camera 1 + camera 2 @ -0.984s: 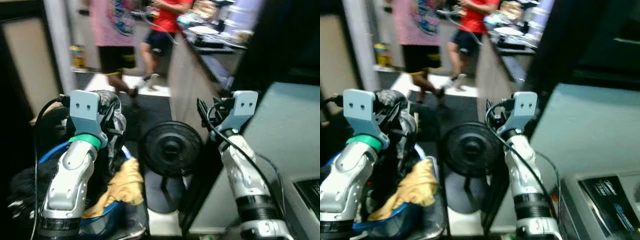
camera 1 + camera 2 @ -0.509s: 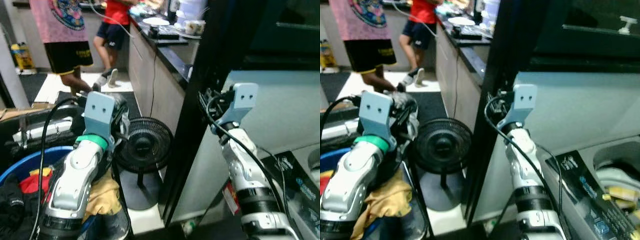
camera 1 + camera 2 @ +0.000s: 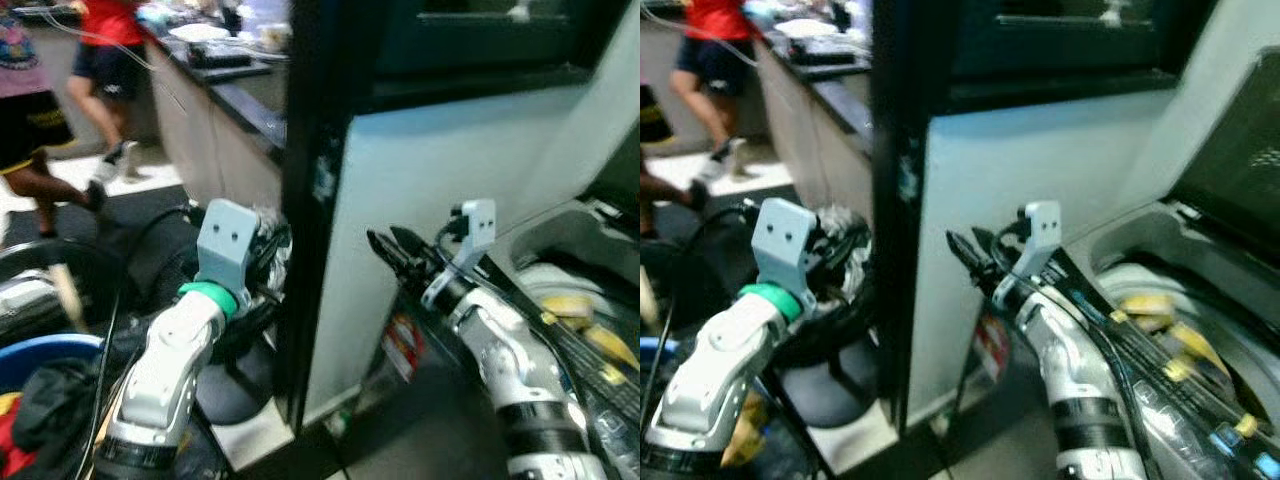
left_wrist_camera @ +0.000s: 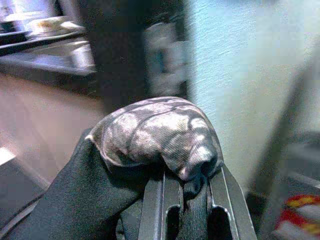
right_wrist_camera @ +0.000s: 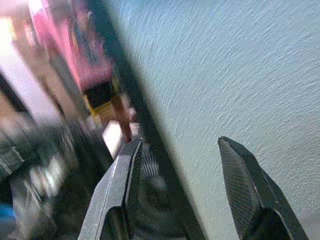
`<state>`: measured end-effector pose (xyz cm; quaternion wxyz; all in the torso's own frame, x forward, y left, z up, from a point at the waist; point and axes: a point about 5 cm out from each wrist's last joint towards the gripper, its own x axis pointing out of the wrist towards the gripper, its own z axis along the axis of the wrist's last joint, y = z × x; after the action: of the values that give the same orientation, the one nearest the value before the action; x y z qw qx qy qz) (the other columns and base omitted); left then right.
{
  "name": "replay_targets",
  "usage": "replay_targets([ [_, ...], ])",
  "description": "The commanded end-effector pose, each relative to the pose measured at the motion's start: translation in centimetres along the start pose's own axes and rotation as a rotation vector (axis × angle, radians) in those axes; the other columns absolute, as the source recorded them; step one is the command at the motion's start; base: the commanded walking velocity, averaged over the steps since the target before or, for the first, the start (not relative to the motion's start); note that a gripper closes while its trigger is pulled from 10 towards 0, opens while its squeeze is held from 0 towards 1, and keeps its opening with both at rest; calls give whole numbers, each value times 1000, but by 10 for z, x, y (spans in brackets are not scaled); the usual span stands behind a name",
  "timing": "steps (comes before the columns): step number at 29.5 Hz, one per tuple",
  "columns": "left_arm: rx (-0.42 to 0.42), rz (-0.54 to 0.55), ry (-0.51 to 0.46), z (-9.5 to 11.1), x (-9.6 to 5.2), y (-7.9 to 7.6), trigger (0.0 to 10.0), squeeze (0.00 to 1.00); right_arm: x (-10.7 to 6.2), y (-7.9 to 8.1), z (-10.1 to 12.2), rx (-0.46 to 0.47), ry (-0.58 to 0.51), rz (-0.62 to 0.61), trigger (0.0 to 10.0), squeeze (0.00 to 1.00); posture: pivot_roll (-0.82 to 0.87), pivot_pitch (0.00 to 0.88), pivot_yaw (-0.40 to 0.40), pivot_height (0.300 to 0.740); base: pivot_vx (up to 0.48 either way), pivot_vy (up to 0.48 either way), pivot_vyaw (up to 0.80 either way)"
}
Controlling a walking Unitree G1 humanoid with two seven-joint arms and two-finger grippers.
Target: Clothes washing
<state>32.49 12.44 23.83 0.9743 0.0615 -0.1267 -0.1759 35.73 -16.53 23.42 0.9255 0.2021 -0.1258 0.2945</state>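
My left gripper point(image 4: 187, 182) is shut on a mottled grey and black garment point(image 4: 155, 130), bunched over its fingers and held up beside a black post point(image 3: 310, 150). The same garment point(image 3: 268, 245) shows past the left wrist in the eye views. My right gripper point(image 3: 390, 250) is open and empty, raised in front of a pale wall panel point(image 5: 240, 75). To the right stands a top-loading washing machine point(image 3: 1185, 235) with its lid point(image 3: 1240, 170) up. Yellow and white clothes point(image 3: 1150, 305) lie in the drum.
A blue basket point(image 3: 30, 355) with dark and red clothes sits at the lower left. A black fan point(image 3: 160, 255) stands on the floor behind my left arm. Two people point(image 3: 100, 40) stand far left by a kitchen counter point(image 3: 225, 90).
The whole view has swung to the right, bringing the open washing machine into sight and pushing the basket and fan to the left. My left gripper still holds the garment.
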Motion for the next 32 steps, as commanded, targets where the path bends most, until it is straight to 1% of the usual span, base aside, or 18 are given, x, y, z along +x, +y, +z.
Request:
replay_targets([
  [1,-2,-1,-35,8,0,2,10000,0,0,5,9,31,-49,50,10000,0,-32,0,-2,740,0,0,-800],
  [3,9,5,-54,14,2,5,10000,0,4,-3,20,65,-115,-34,10000,0,-28,0,-6,740,0,0,-800],
  [6,28,23,-72,20,2,9,10000,0,9,-8,29,47,-152,-113,10000,0,-20,0,-7,740,0,0,-800],
  [7,24,28,-82,25,2,12,10000,0,11,-11,37,37,-187,-173,10000,0,-16,0,-10,740,0,0,-800],
  [9,24,28,-82,25,2,12,10000,0,11,-11,37,37,-187,-173,10000,0,-16,0,-10,740,0,0,-800],
  [11,45,86,-96,32,2,22,10000,0,14,-24,50,75,-265,-347,10000,0,-6,0,-18,740,0,0,-800],
  [12,56,123,-99,35,2,28,10000,0,15,-26,55,86,-290,-391,10000,0,-6,0,-18,740,0,0,-800],
  [14,56,123,-99,35,2,28,10000,0,15,-26,55,86,-290,-391,10000,0,-6,0,-18,740,0,0,-800],
  [15,71,180,-93,38,1,38,10000,0,18,-23,58,64,-298,-394,10000,0,-2,0,-21,740,0,0,-800],
  [16,71,180,-93,38,1,38,10000,0,18,-23,58,64,-298,-394,10000,0,-2,0,-21,740,0,0,-800],
  [17,71,238,-88,40,1,48,10000,0,23,-14,59,18,-290,-356,10000,0,4,0,-23,740,0,0,-800],
  [18,71,238,-88,40,1,48,10000,0,23,-14,59,18,-290,-356,10000,0,4,0,-23,740,0,0,-800],
  [19,76,269,-92,43,0,56,10000,0,27,-5,59,-13,-282,-320,10000,0,7,0,-25,740,0,0,-800],
  [20,76,269,-92,43,0,56,10000,0,27,-5,59,-13,-282,-320,10000,0,7,0,-25,740,0,0,-800],
  [22,103,289,-97,49,-2,64,10000,0,36,12,60,-59,-282,-257,10000,0,22,0,-27,740,0,0,-800],
  [26,112,287,-97,51,-2,65,10000,0,38,16,60,-65,-287,-247,10000,0,24,0,-26,740,0,0,-800],
  [29,130,336,-124,67,-3,79,10000,0,52,36,65,-87,-318,-194,10000,0,47,0,-10,740,0,0,-800],
  [32,134,338,-129,72,-2,80,10000,0,56,40,66,-90,-334,-197,10000,0,49,0,-9,740,0,0,-800],
])
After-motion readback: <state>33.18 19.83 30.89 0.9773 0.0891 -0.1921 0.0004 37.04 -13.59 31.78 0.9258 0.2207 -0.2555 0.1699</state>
